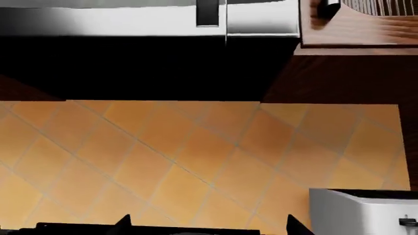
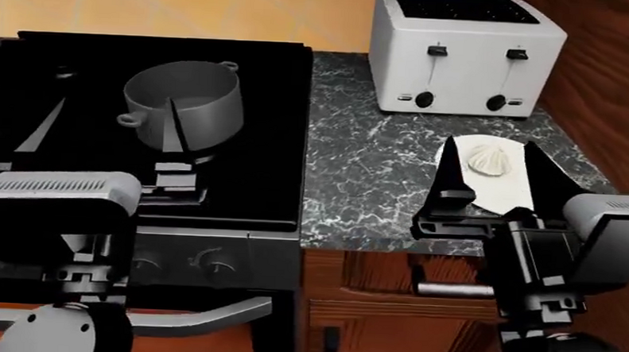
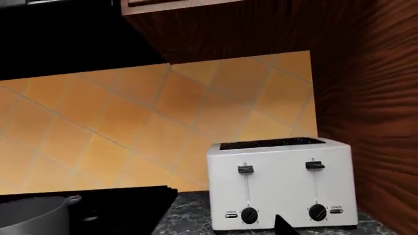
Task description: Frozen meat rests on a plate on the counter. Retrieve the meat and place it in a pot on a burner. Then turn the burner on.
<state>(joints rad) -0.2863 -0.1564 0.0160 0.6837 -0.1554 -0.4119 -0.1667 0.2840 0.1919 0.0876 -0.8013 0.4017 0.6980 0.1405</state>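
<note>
The left wrist view shows only orange wall tiles, a steel hood above, and a corner of the toaster (image 1: 362, 210) at about 5 o'clock; two dark finger tips peek in at 6 o'clock, wide apart.

In the head view, the frozen meat (image 2: 493, 161) lies on the plate (image 2: 500, 196), at 3 o'clock on the marble tabletop (image 2: 374, 171). The right gripper (image 2: 488, 174) hovers over it with jaws spread wide on either side of the plate's near half, holding nothing. The left gripper (image 2: 173, 134) hangs in front of the pot (image 2: 185, 103), which stands on the black stove (image 2: 263, 126) at 10 o'clock; its fingers look spread wide apart. The burner beneath the pot is hidden.

The step in hand appears to be the pickup: the right arm should probably descend straight, centre the lump between the fingers, and close gently, since the ridged lump may slip on the smooth plate.

The right wrist view faces the toaster (image 3: 281, 188) at 5 o'clock, the pot's rim (image 3: 33, 215) at 8 o'clock, tiled wall behind and wood panelling at 3 o'clock.
</note>
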